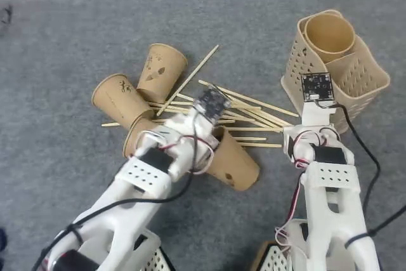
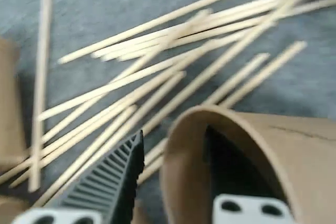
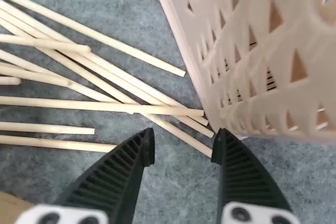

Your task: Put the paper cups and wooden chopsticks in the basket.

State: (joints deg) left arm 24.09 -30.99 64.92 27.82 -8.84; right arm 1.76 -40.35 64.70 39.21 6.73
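Squeezing too hard could squash the paper cup (image 1: 235,163) lying on its side in the middle of the high view, or let it slip onto the wooden chopsticks (image 1: 254,115), since the left gripper (image 2: 173,145) is spread, one finger inside the cup's mouth and one outside. The left wrist view shows that inside finger, while the high view shows the basket (image 1: 368,87) at upper right with another cup (image 1: 328,33) in it. The right gripper (image 3: 181,142) is spread too, holding nothing, just beside the basket's wall.
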